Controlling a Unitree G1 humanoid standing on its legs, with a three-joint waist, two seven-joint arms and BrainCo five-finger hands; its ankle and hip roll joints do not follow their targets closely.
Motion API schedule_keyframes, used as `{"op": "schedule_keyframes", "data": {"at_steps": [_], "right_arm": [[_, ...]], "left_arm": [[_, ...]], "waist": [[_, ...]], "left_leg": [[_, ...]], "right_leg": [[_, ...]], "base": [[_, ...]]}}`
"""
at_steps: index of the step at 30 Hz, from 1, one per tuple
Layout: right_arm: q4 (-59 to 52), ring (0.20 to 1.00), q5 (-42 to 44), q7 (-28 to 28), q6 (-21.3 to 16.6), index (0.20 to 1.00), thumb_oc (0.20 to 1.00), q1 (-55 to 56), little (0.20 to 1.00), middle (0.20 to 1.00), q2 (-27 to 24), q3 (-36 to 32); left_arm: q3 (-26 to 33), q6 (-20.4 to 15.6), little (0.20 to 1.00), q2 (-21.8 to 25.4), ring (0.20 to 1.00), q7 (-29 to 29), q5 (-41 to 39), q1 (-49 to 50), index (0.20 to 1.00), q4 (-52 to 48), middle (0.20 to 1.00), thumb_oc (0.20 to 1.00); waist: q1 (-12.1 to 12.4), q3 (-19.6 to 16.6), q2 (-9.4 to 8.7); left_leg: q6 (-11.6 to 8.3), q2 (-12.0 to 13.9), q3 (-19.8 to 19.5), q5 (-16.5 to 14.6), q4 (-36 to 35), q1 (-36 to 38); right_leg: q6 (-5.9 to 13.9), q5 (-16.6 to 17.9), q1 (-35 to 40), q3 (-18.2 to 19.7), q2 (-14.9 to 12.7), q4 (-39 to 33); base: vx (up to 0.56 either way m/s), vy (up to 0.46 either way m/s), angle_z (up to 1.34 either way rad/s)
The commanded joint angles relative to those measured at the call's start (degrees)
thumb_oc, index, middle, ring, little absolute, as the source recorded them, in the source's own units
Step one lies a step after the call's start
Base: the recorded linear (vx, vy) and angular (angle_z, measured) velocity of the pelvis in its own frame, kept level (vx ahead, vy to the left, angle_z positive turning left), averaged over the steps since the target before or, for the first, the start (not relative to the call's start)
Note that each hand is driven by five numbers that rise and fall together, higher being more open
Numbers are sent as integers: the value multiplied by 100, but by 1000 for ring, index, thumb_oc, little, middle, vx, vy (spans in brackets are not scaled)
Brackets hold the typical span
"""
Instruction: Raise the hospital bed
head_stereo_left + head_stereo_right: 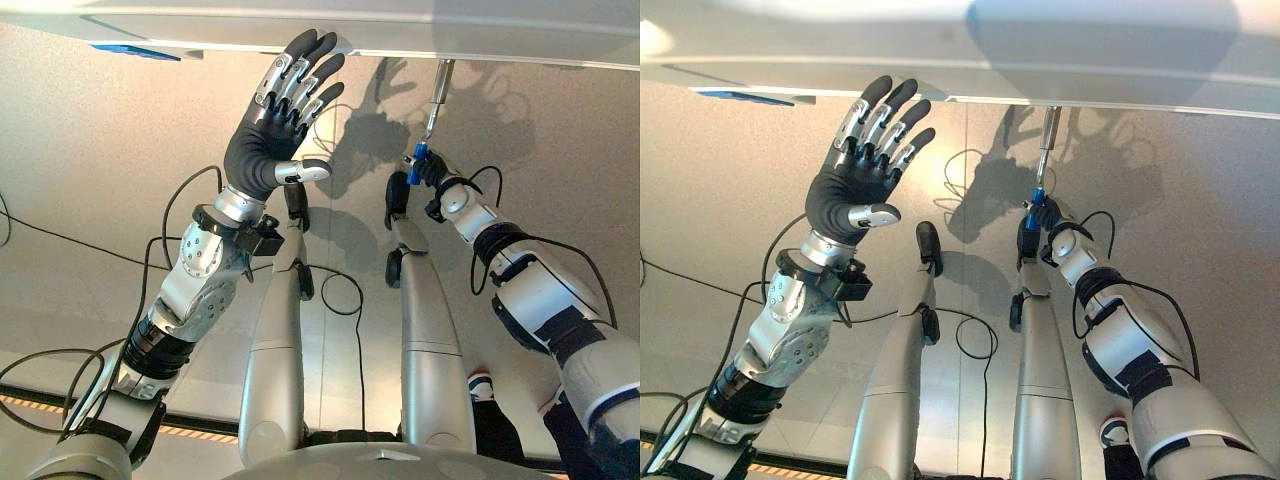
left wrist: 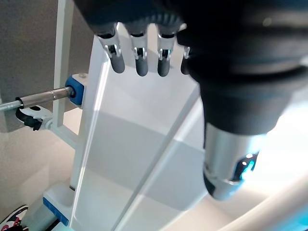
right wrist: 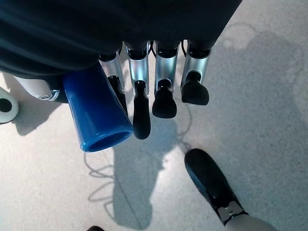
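The hospital bed's white end board [image 1: 470, 40] runs across the far side of the head views. A metal crank rod [image 1: 438, 90] comes down from it and ends in a blue handle [image 1: 414, 165]. My right hand [image 1: 440, 182] is shut on that blue handle [image 3: 96, 115], with its fingers [image 3: 139, 113] curled alongside it. My left hand [image 1: 262, 140] is raised and open, its fingers [image 2: 140, 62] straight and spread close by the board's edge [image 1: 940, 85]. I cannot tell whether they touch it. The left wrist view shows the white board [image 2: 134, 144] and the crank rod [image 2: 38, 98].
A blue corner piece [image 1: 135, 50] sits under the bed's edge on the left. A bed caster [image 2: 31, 118] hangs by the rod's mount. A person's shoe [image 1: 480, 385] stands on the pale floor near my right arm.
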Motion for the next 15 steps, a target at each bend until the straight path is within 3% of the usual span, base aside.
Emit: {"op": "schedule_keyframes", "data": {"at_steps": [1,6,15], "right_arm": [[97,200,-229,149,-295,200,200,497,200,200,1541,101],[332,200,136,66,-338,200,200,533,200,200,1066,-151],[-535,200,-65,374,-499,200,200,426,200,200,1304,492]], "left_arm": [[104,-117,1000,-82,1000,82,210,188,1000,-483,1000,1000],[-33,-138,1000,12,1000,-42,57,40,1000,-533,1000,1000],[-30,-195,1000,0,1000,-9,130,56,1000,-530,1000,1000]], "waist": [[-9,-46,296],[37,-46,289],[75,-46,245]], "left_leg": [[150,-241,-65,-736,734,-56],[168,-257,-72,-749,762,-89],[170,-280,-93,-763,829,-120]], "right_leg": [[684,314,341,-112,-98,-596],[700,322,342,-139,-103,-595],[706,354,365,-150,-128,-608]], "base": [[0,0,0],[0,0,0],[0,0,0]]}}
